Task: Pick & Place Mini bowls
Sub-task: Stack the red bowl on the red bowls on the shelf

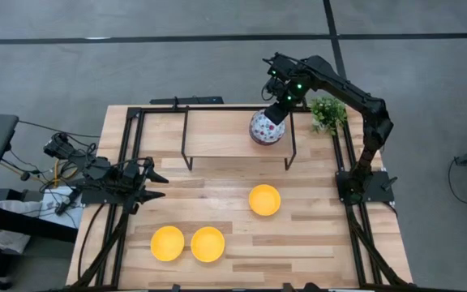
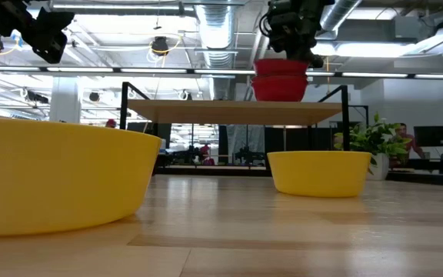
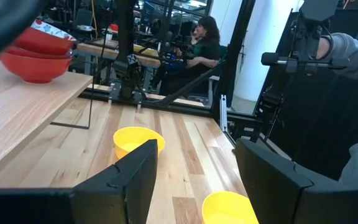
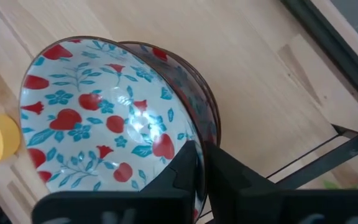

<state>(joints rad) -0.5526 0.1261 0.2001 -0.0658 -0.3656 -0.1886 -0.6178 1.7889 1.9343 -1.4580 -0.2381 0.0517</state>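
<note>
The right gripper [image 1: 276, 112] is seen over the raised shelf [image 1: 217, 134] at the table's [image 1: 314, 235] far side, its fingers [image 4: 188, 171] pinching the rim of the top floral bowl [image 4: 104, 124]. That bowl is nested in a stack of floral bowls [image 1: 267, 127] standing on the shelf near its right end; from table level the stack [image 2: 281, 79] shows red outsides (how many bowls it holds cannot be told). A small plant [image 1: 327, 113] stands just beyond the shelf's right end.

Three yellow bowls are found on the table below. One [image 1: 264, 199] sits alone in front of the shelf, right of centre. The other two [image 1: 167, 243] [image 1: 207, 244] sit side by side near the front edge, touching or nearly so.

The left gripper [image 1: 154, 185] is held at the table's left edge, well apart from every bowl, with its fingers [image 3: 135, 177] spread and nothing between them. A person [image 3: 205, 43] is visible in the room beyond.
</note>
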